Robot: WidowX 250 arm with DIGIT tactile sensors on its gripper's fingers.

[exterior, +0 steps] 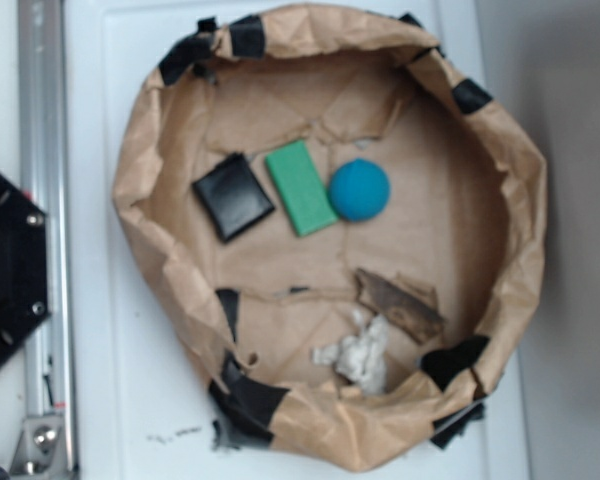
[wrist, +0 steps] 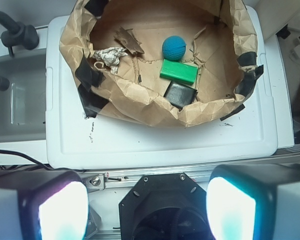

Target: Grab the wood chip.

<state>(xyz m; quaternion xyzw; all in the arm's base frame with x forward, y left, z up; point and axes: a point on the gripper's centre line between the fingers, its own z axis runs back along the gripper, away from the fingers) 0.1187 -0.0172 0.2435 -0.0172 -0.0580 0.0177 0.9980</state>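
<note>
While five loose items sit inside the brown paper basin (exterior: 150, 150), each counts one: wood chip (exterior: 400, 305), paper wad (exterior: 363, 352), green block (exterior: 301, 187), blue ball (exterior: 359, 190), black pad (exterior: 233, 196). The chip lies touching the wad. The gripper (wrist: 147, 202) hangs well back from the basin, fingers (wrist: 62, 207) spread wide, holding nothing.

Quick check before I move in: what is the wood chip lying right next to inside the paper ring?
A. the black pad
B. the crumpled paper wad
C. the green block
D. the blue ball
B. In the exterior view the wood chip lies against the paper wad, while the ball, block and pad sit apart across the ring.
</note>
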